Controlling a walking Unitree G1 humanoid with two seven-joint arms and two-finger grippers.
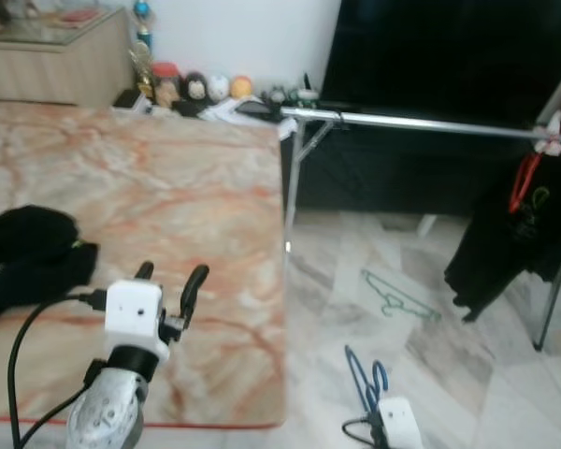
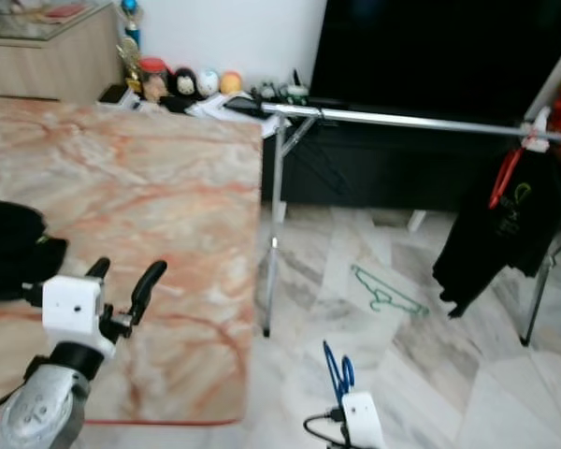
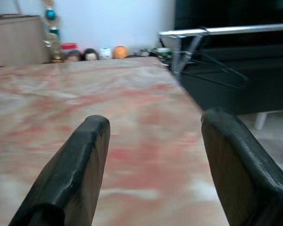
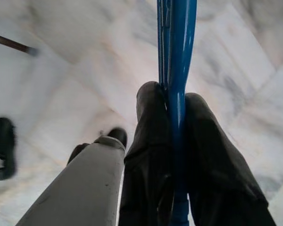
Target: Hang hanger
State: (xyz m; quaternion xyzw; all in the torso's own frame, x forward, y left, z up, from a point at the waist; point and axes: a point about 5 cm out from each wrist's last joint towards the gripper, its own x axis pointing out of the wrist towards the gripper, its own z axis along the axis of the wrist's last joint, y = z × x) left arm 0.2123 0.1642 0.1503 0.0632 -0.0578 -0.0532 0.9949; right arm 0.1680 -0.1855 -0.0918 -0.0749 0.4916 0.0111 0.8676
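R gripper point(image 4: 172, 136) is clamped on the blue hanger point(image 1: 363, 374), held low over the floor w/ the silver rail point(image 1: 430, 123) well apart, up and ahead. L gripper point(image 1: 168, 281) hovers over the marble tabletop point(image 1: 168, 187), fingers wide, nothing in them. Hanger looks thin, light, prob. stiff plastic & slick, so likely to pivot in the pinch; better held near the neck below the hook.

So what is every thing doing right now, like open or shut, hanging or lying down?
left gripper: jaws open, holding nothing, above the marble table
right gripper: jaws shut on the blue hanger
green hanger: lying on the floor
black garment: hanging on a red hanger from the rail
black cloth: heaped on the table
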